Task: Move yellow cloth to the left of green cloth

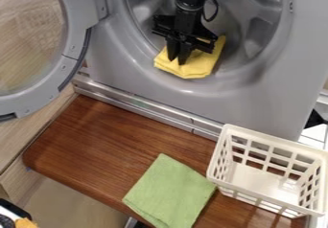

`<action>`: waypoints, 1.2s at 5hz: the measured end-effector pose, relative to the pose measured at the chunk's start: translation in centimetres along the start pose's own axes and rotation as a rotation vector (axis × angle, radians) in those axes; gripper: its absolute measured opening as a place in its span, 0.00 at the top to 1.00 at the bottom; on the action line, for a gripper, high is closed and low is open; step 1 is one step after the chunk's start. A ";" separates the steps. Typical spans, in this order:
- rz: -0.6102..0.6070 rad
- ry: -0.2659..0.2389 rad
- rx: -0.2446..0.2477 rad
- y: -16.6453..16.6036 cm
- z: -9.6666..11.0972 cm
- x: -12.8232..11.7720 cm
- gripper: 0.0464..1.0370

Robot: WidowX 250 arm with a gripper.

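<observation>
Soft, even light covers the wooden board (122, 141). The washer drum (240, 23) is shaded; faint reflections cross the door glass (32, 45).

Wooden table (128, 136) bears green cloth (169, 191), white basket (259, 178).

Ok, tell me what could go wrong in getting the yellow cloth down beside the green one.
The yellow cloth lies at the drum's lip with the tool over it; a weak grip might let it slip off on the way out.
The open door stands on the left, so a wide swing that way could bump it.
The green cloth reaches the board's front edge, so the yellow one, set too far forward, may hang over.
</observation>
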State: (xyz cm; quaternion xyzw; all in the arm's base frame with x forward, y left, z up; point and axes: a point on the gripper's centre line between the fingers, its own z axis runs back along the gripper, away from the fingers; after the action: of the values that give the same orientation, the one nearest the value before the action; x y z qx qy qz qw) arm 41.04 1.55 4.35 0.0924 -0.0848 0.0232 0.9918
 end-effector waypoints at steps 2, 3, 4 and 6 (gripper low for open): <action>0.035 0.003 0.015 0.4 0.8 -0.8 0.99; 0.056 -0.010 0.032 0.9 2.0 -1.2 0.99; 0.075 -0.030 0.040 0.9 4.1 -2.1 0.99; 0.077 0.039 0.040 0.9 6.1 -6.9 0.99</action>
State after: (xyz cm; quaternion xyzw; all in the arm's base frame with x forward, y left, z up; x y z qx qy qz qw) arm 33.23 1.09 9.21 0.1085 -0.0685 0.0647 0.9896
